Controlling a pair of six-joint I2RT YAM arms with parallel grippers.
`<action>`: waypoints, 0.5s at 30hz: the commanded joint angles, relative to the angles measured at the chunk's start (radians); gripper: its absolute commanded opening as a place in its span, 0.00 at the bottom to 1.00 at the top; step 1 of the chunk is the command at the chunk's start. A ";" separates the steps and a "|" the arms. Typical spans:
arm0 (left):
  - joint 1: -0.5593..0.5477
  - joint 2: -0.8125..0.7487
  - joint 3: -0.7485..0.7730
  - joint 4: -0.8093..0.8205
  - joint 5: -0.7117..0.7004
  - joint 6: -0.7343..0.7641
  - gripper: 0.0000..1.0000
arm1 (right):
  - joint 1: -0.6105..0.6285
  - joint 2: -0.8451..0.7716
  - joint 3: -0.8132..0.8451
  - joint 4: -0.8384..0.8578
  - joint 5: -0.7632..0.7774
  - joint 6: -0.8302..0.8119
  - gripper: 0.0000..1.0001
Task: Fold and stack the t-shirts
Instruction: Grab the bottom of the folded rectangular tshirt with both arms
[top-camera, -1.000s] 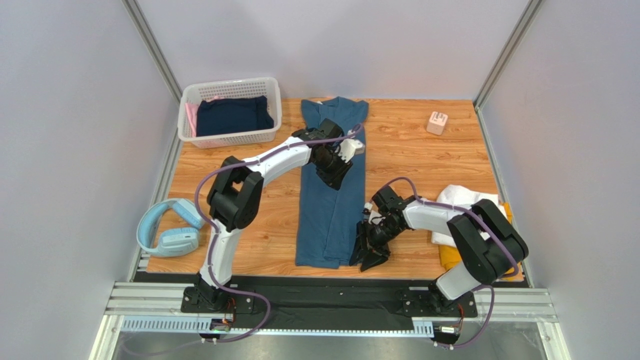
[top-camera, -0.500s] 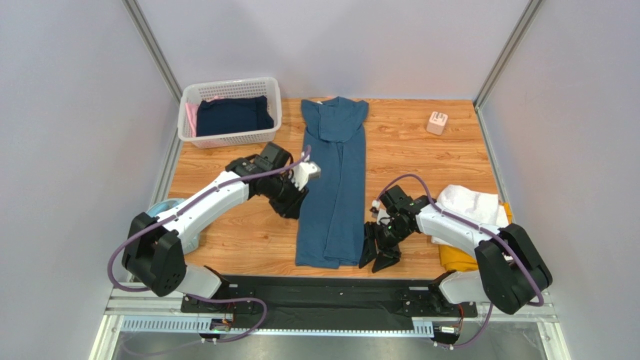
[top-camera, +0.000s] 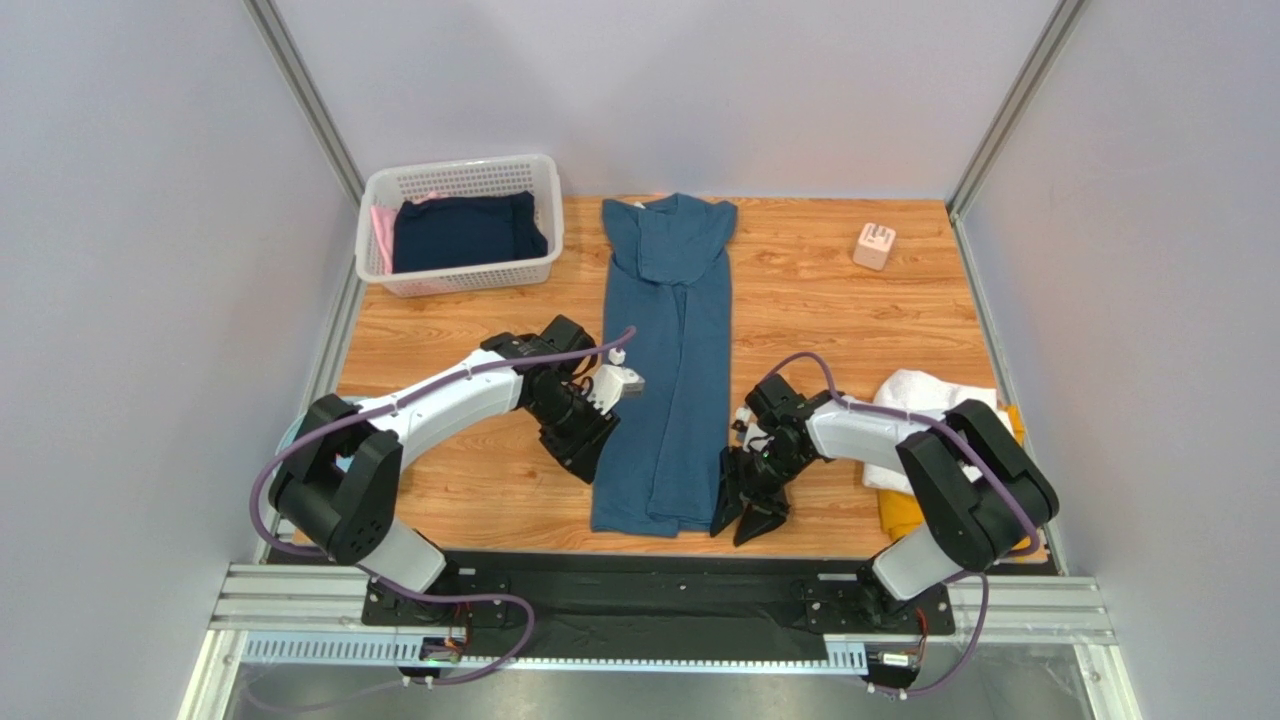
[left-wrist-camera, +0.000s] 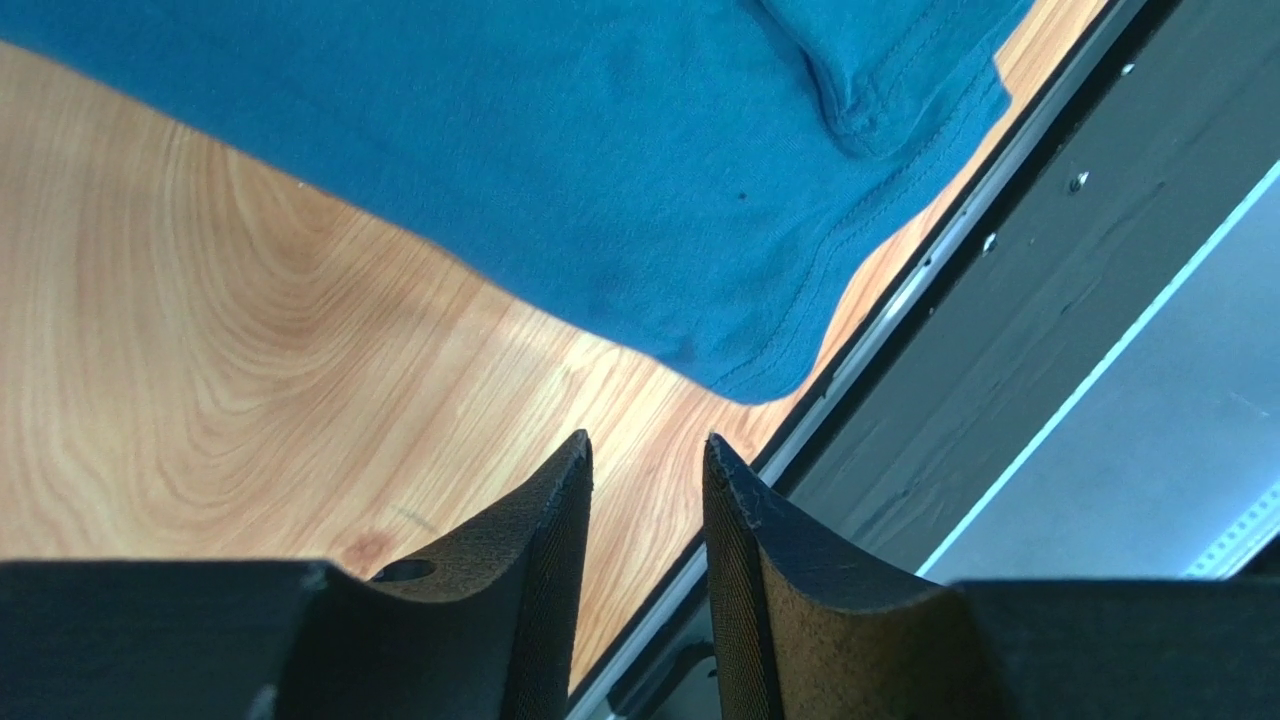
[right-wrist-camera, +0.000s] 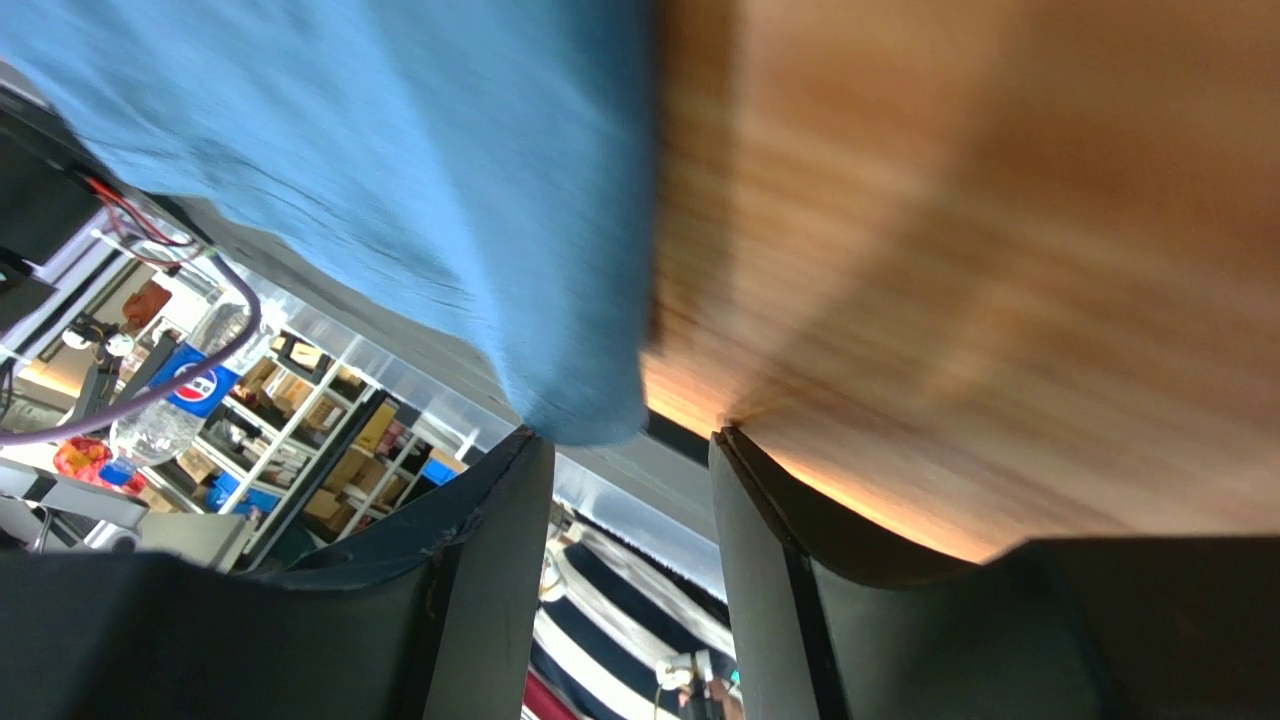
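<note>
Teal t-shirt (top-camera: 669, 375) folded to long strip, mid surface (top-camera: 842, 300); long axis runs far edge to near edge, hem toward near edge. Left claw (top-camera: 589, 453) just beside left side, right claw (top-camera: 747, 515) just beside right hem corner; right nearer hem. Both claws part-open, nothing held. White tee (top-camera: 939, 402) and mustard tee (top-camera: 899, 518) piled at right edge. No readable writing; background sign (right-wrist-camera: 196, 383) blurred.

teal t-shirt (top-camera: 669, 375): long narrow fold, flat, centre | white t-shirt (top-camera: 939, 402) on mustard t-shirt (top-camera: 899, 518): right
</note>
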 joint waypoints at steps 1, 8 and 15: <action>-0.008 -0.017 -0.038 0.102 0.071 -0.061 0.41 | -0.011 0.028 0.062 0.078 0.002 -0.002 0.49; -0.017 -0.068 -0.116 0.179 0.100 -0.122 0.44 | -0.044 0.018 0.056 0.090 0.007 -0.003 0.48; -0.024 -0.009 -0.118 0.184 0.148 -0.145 0.45 | -0.055 -0.007 0.027 0.107 -0.001 0.008 0.45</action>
